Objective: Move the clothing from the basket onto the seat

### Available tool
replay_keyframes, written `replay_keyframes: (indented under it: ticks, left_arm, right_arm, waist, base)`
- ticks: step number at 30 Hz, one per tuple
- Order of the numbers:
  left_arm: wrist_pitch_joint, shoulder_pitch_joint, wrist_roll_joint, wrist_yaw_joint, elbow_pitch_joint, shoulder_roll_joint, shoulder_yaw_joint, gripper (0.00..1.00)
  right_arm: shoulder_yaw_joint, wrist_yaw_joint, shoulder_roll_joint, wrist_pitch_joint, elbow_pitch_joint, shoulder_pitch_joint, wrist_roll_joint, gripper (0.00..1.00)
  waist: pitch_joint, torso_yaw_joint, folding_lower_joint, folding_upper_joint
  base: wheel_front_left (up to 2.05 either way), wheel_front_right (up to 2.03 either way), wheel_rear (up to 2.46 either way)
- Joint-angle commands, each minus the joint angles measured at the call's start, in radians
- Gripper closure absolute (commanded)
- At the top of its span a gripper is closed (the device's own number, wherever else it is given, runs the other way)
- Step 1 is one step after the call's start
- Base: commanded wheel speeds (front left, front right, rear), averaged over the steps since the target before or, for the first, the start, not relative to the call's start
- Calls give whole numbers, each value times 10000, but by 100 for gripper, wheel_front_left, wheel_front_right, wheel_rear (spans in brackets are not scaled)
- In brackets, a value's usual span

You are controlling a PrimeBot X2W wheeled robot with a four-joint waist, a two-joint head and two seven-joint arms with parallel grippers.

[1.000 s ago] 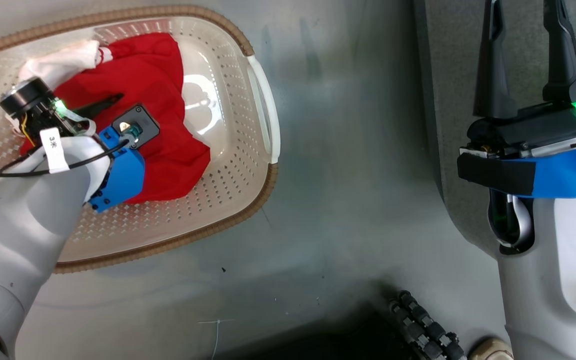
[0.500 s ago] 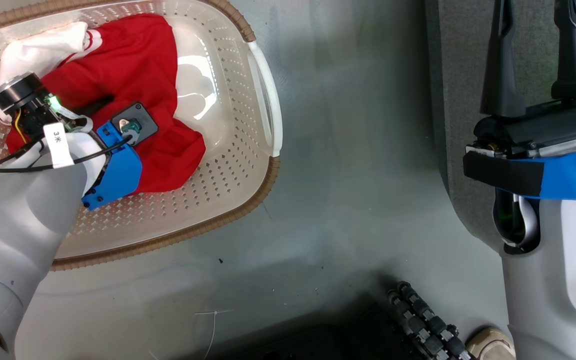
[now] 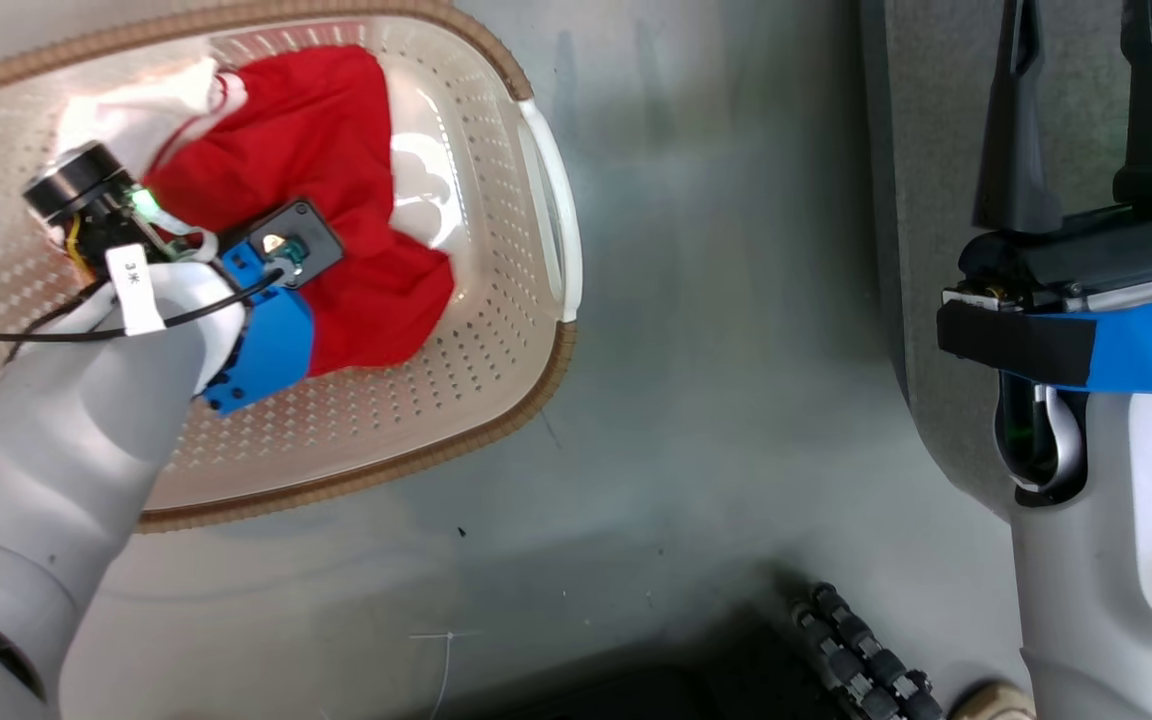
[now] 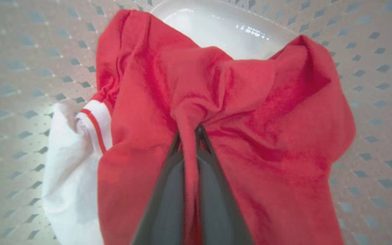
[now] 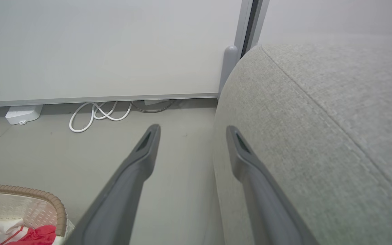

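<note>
Red cloth point(image 4: 250, 136) lies bunched in the basket point(image 3: 496, 330), toward its far rim, with a white piece point(image 4: 70, 163) tucked against its left. The left pincer point(image 4: 196, 131) reaches down into the basket and is clamped tight on a raised fold of the red cloth, which runs up between its two dark fingers. The right pincer point(image 5: 192, 131) is spread wide and holds nothing, poised at the rounded edge of the grey fabric seat point(image 5: 318, 119), well apart from the basket. Basket and seat stand on a smooth grey floor point(image 3: 716, 400); a looped white cable point(image 5: 94, 117) lies at the foot of a pale wall point(image 5: 97, 51).
</note>
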Motion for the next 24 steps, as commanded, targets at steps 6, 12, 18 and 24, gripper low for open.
replay_keyframes:
  ticks: [6,12,18,24]
  left_arm:
    - [-700,165,-397,9,-192,-381,-23,100]
    - [-1182,299,-905,9,-445,-588,58,100]
    - [-1257,660,-1357,61,-1373,-552,650,100]
    - [-1245,1250,-1456,283,-2520,-394,1288,100]
  right_arm:
    - [-169,-9,7,-8,191,185,-133,0]
    - [-234,-9,5,-8,402,369,-279,0]
    - [-350,-7,4,-8,665,649,-450,0]
    - [-463,-9,2,-8,899,1035,-609,0]
  waist:
    - [-790,415,0,-1]
    - [-1684,769,0,-1]
    - [-2711,1143,0,-1]
    - [-3647,1468,0,-1]
  base:
    - [0,0,0]
    - [0,0,0]
    - [0,0,0]
    - [0,0,0]
